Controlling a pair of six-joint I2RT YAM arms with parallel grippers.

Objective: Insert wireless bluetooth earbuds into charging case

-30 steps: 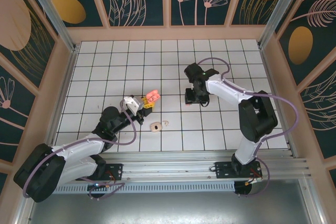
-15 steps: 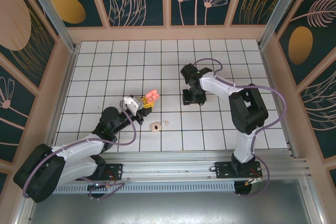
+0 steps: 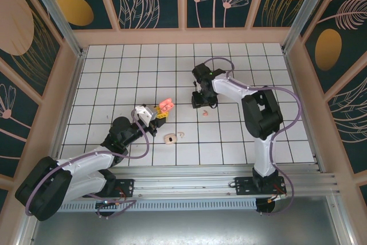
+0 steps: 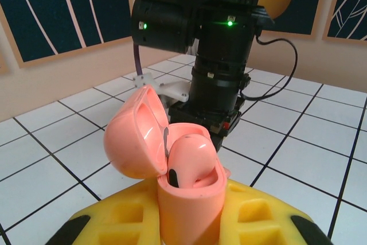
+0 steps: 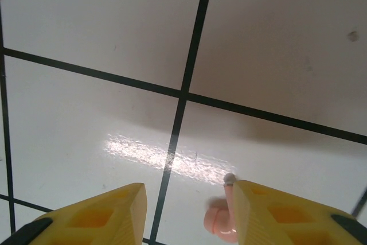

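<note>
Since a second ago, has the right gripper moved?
Yes. In the top view the right gripper shifted left and slightly toward the far wall across the table grid, closer to the pink charging case; a pink earbud lies beside it.

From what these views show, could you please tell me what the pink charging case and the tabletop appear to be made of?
The pink charging case looks like smooth moulded plastic with a semi-gloss finish: soft highlights curve over its open lid. The tabletop seems to be a glossy white laminate or coated board, since it throws a bright glare streak.
</note>
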